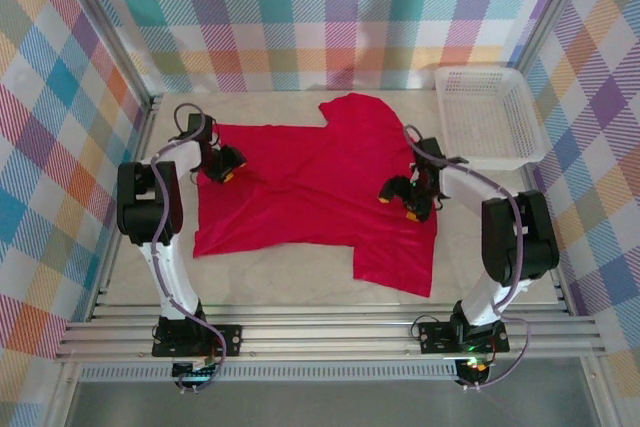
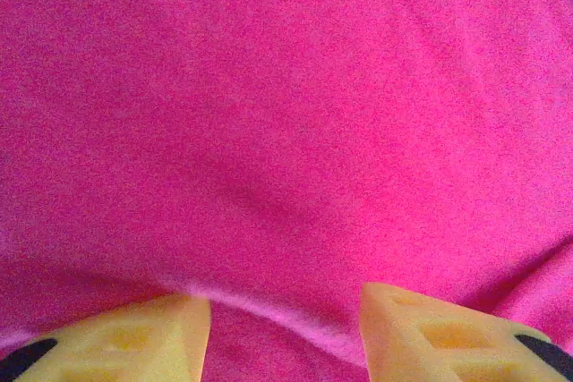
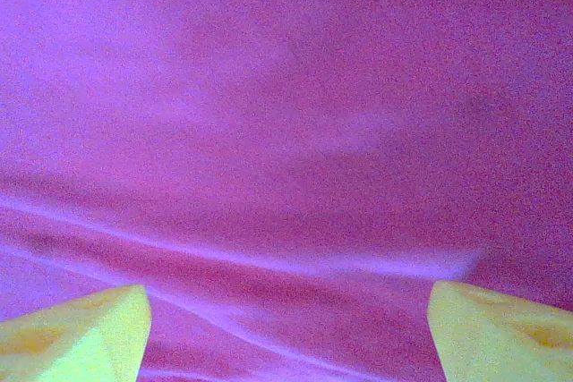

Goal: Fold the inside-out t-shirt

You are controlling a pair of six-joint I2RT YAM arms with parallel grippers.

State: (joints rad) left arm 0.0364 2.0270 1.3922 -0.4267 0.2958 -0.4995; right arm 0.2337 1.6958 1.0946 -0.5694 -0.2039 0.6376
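Note:
The inside-out t-shirt point(image 1: 310, 182) lies spread on the table, bright red, with one sleeve pointing to the back and another at the near right. My left gripper point(image 1: 228, 164) rests low over the shirt's left part. In the left wrist view its yellow fingertips point(image 2: 161, 337) stand apart on the fabric point(image 2: 286, 131), and a soft ridge of cloth runs between them. My right gripper point(image 1: 405, 199) sits over the shirt's right part. Its jaws point(image 3: 288, 333) stand wide open just above wrinkled cloth point(image 3: 286, 114), with nothing pinched.
A white mesh basket point(image 1: 490, 117) stands at the back right corner, just beyond the shirt. Checked cloth walls close in the table on three sides. Bare tabletop point(image 1: 290, 282) shows along the near edge in front of the shirt.

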